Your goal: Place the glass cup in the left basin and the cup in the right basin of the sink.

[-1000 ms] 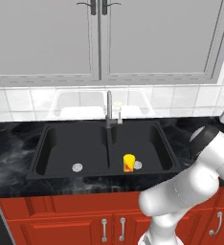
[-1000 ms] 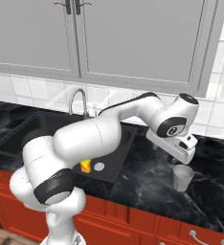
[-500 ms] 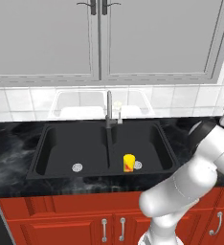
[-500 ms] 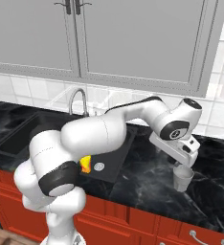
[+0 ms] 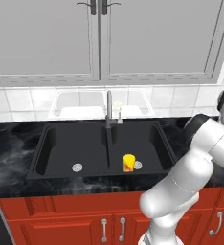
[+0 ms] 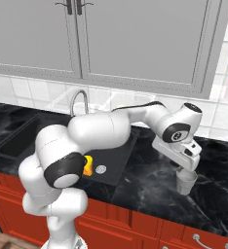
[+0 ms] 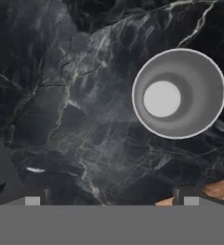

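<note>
Glossy black marble tabletop (image 6: 150, 180) with pale grey veining, running over red cabinet fronts (image 5: 75, 215) with slim metal handles; above, flat grey wall-cupboard doors (image 5: 47, 38) and a backsplash of white square tiles (image 5: 18, 103). Set into the stone, a matte black double-bowl sink (image 5: 102, 170) with a centre divider and a curved chrome faucet (image 5: 109, 109) at the back rim. Wider rectangular left basin (image 5: 56, 148), matte black, with a round silver drain on its floor; narrower right basin (image 5: 152, 141), same finish, also with a silver drain. Standing upright in the right basin, just beside that drain, a small opaque bright yellow cylindrical cup (image 5: 128, 162) bearing a red-orange mark on its side; no lettering legible on it. Well apart from the sink, out on the marble to its right, a small translucent grey-white glass cup (image 6: 186, 181), a plain smooth tumbler, upright; seen from the hand view straight down its mouth (image 7: 179, 94), thin bright circular rim, grey tapering wall, pale round base. Directly above the tumbler, the white arm's two-finger gripper (image 6: 186, 170), pointing down. Fingers (image 7: 32, 200) spread fully apart, nothing between them, touching nothing; in the hand view the tumbler sits up and toward the right-hand tip, off the midline between the two.
</note>
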You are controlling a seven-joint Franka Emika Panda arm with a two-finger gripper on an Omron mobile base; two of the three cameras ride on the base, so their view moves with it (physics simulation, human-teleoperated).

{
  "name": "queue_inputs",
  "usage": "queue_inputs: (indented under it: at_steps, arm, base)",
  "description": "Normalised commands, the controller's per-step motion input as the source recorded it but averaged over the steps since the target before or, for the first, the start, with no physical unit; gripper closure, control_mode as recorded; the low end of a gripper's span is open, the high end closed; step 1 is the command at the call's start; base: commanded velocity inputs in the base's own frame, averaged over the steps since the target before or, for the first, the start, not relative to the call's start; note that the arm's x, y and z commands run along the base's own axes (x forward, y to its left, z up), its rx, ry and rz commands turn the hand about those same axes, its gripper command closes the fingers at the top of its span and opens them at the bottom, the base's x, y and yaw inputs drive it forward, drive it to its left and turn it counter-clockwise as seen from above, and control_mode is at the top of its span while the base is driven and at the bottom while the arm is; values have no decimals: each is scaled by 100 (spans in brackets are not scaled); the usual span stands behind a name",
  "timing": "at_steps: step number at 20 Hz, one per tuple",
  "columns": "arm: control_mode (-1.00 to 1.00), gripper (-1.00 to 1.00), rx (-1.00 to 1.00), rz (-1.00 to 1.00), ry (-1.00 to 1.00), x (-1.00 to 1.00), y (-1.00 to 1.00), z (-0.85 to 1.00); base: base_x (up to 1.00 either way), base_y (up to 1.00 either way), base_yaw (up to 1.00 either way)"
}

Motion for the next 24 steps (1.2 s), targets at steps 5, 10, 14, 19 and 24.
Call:
queue_inputs:
  at_steps: [5,10,14,19,24]
  arm:
    - [-100,-100,0,1,7,19,-9,-17]
    - [-100,-100,0,3,4,8,-17,-17]
    - [-100,-100,2,7,0,5,-25,-12]
    - [-100,-100,3,9,0,4,-27,-11]
    - [-100,-100,5,10,0,7,-17,-6]
  base:
    - [0,0,0]
    - [0,0,0]
    - [0,0,0]
    - [0,0,0]
    - [0,0,0]
